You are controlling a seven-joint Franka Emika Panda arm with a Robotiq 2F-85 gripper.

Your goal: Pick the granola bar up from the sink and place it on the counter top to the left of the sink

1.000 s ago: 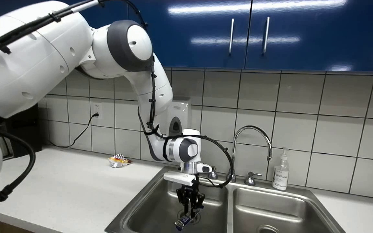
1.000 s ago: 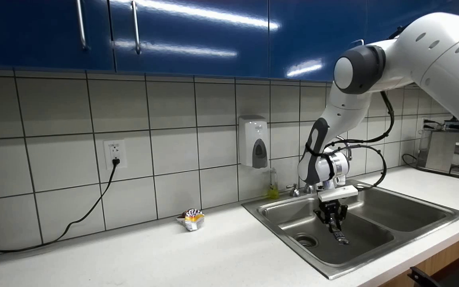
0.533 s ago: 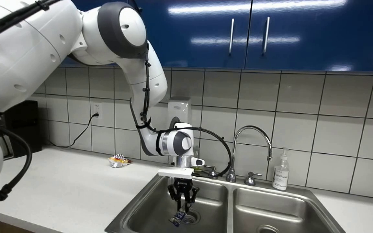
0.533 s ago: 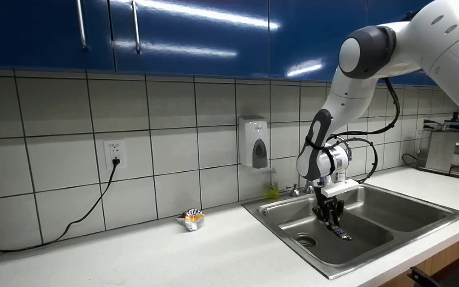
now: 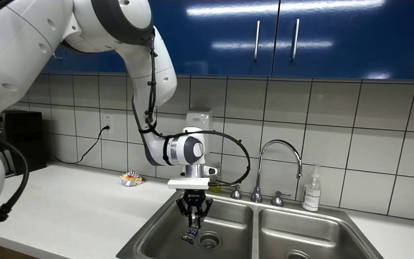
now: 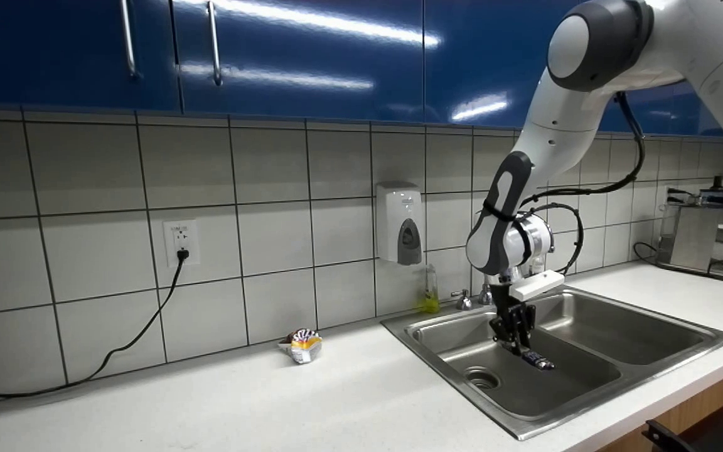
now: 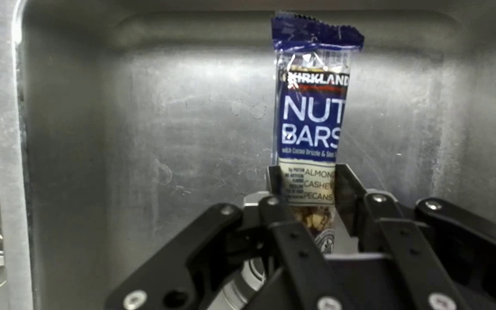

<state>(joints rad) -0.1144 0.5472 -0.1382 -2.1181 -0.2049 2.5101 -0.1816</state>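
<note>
The granola bar (image 7: 310,116), a slim blue and clear packet, is clasped across its middle by my gripper (image 7: 307,181), with fingers (image 7: 346,185) pressed to both long edges. Its far end sticks out past the fingertips; part of the near end is hidden behind the linkage. In both exterior views the bar (image 5: 191,235) (image 6: 537,360) slants down from the gripper (image 5: 194,223) (image 6: 518,349), held in the air over the basin beside the drain. The steel sink (image 5: 255,230) has two basins. To its left stretches the pale counter top (image 5: 84,208) (image 6: 311,402).
A crumpled wrapper (image 5: 132,178) lies on the counter near the tiled wall. Behind the basins rise the faucet (image 5: 261,169) and its handles, with a soap bottle (image 5: 312,192) to their right. A dispenser (image 6: 399,223) hangs on the wall; blue cabinets (image 6: 311,56) are overhead.
The arm has risen, carrying the gripped bar upward and a little toward the counter-top side of the basin. The drain beside it now shows more fully.
</note>
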